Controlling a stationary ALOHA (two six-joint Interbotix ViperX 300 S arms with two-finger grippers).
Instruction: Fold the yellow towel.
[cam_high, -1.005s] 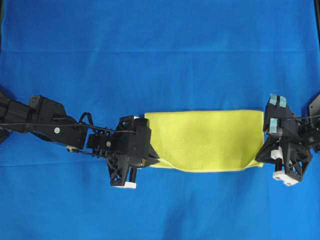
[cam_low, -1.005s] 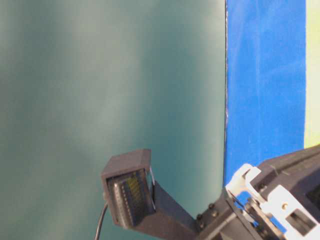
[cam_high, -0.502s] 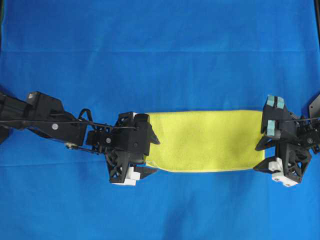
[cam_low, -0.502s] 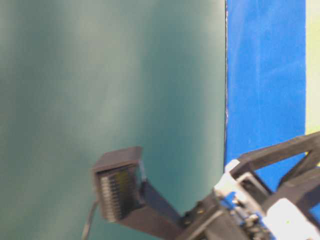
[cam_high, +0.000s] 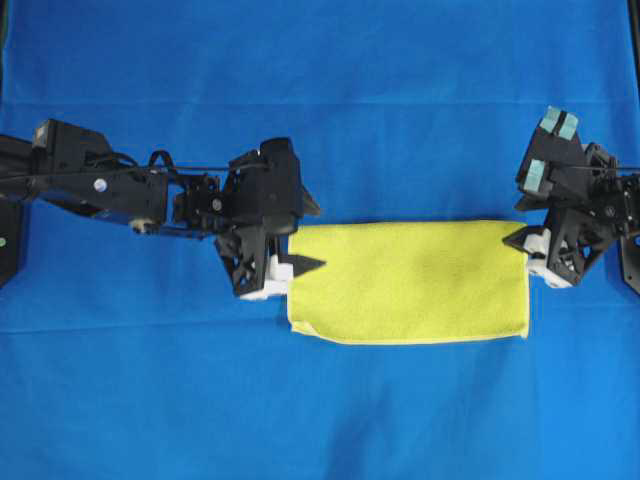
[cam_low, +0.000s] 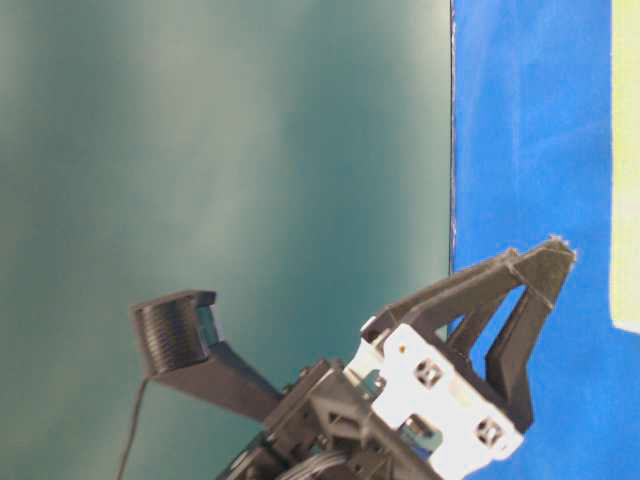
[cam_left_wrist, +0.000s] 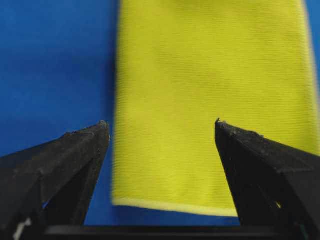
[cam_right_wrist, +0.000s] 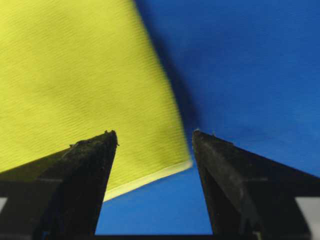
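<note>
- The yellow towel (cam_high: 408, 282) lies folded flat on the blue tabletop (cam_high: 320, 110).
- The left tool (cam_high: 306, 236) is released, holding nothing.
- The right tool (cam_high: 521, 220) is released too.

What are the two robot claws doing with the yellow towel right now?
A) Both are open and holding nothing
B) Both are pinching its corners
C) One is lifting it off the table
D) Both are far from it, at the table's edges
A: the left gripper and right gripper both show spread, empty jaws, while the yellow towel lies flat, folded, on the blue cloth.
</note>
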